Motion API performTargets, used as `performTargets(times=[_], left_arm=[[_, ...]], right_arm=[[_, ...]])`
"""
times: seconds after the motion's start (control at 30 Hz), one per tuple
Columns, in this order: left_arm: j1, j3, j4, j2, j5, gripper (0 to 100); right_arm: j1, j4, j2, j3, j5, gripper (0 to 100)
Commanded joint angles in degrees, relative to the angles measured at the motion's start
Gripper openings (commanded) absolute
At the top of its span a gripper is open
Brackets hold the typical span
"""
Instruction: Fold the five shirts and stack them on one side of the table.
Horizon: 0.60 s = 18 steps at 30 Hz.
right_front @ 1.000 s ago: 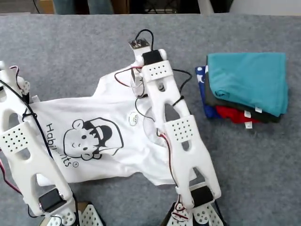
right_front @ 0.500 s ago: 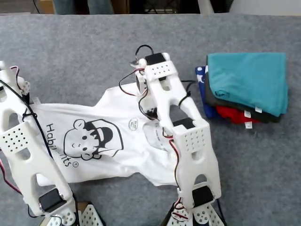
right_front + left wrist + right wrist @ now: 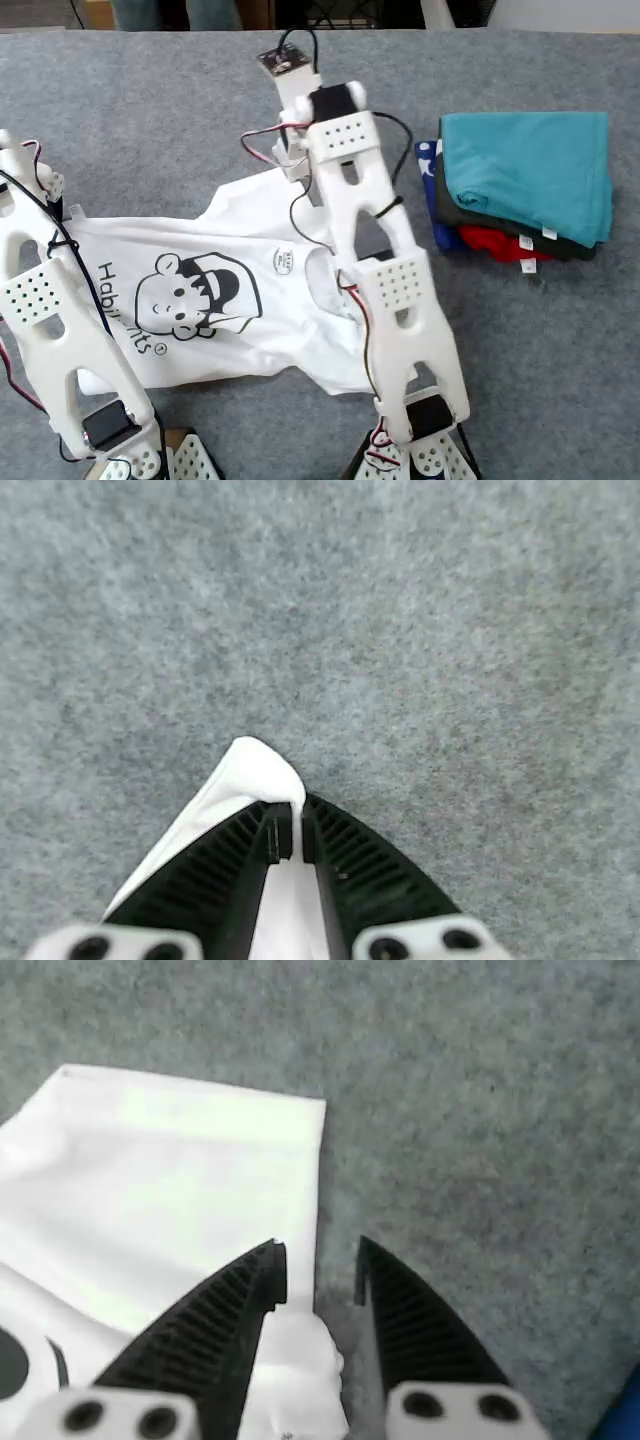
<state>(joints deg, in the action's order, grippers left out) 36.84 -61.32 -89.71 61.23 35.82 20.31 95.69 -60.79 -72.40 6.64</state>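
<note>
The left arm (image 3: 50, 310), white perforated plastic with black and red wires along it, stood over the left edge of the white cotton T-shirt (image 3: 270, 320). Its pincer (image 3: 290, 825), two black ribbed fingers (image 3: 345, 850), was clamped together on a rounded fold of that shirt's white cloth, with the coarse grey felt of the table (image 3: 150, 110) beyond it.

The T-shirt lay spread flat and face up on the table, loosely wrinkled, its lower hem running unevenly. A black line drawing of a cartoon figure (image 3: 200, 290) sat on its chest, and a small round label (image 3: 283, 260) showed at the neck opening.

The right arm (image 3: 385, 270), of the same white plastic, crossed over the shirt's right half and hid part of the neck and shoulder. Its pincer (image 3: 318, 1255) hung at the shirt's upper sleeve, the black ribbed fingers a narrow gap apart. The straight sleeve edge ran down into that gap, and a bunch of white cloth sat low between the fingers.

To the right of the T-shirt and apart from it sat four folded shirts in a stack: a smooth teal shirt (image 3: 525, 175) on top, then a dark grey shirt (image 3: 455, 215), a red shirt (image 3: 495, 243), and a blue shirt with white spots (image 3: 428, 175) showing at the edge nearest the T-shirt.
</note>
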Motion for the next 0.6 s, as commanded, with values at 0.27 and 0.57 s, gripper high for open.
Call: performTargets(times=[0.27, 0.57], left_arm=[[0.9, -2.2, 0.7, -0.2, -0.8, 4], [0.9, -2.2, 0.7, -0.2, -0.8, 4]], right_arm=[[3.9, -9.2, -11.0, -7.8, -5.6, 16.6], [3.8, -12.0, -11.0, -7.8, -5.3, 16.6]])
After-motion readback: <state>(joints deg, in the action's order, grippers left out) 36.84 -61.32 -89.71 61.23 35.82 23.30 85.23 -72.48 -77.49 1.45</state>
